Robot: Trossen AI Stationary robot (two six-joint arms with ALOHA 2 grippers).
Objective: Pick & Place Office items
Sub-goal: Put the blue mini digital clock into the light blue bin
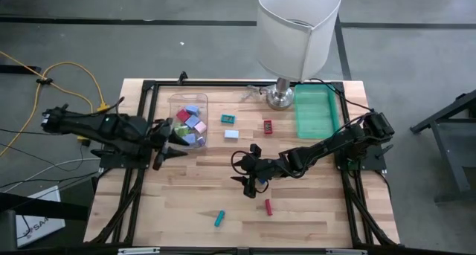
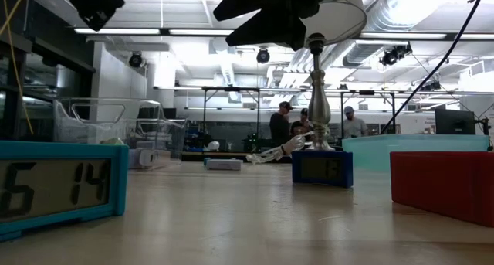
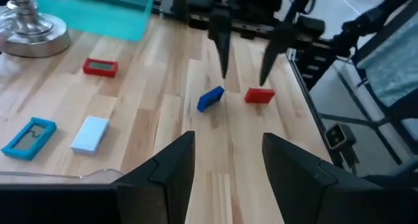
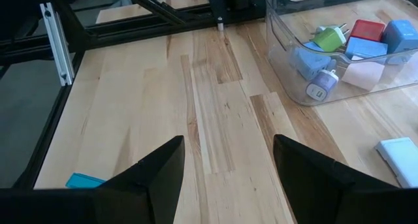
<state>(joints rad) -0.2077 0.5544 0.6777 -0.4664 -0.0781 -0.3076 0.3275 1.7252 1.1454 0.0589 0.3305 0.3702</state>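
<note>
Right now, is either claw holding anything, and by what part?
Nothing is held. The right claw hangs open above the dark blue piece and the red piece. The left claw is open beside the clear bin.

The clear bin sits left, the tray right, the lamp between.

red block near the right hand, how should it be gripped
Come straight down on the red block and pinch its two long sides. It stands on its long edge on the table, nothing touching it, and the right hand hangs open just beyond it.
</note>
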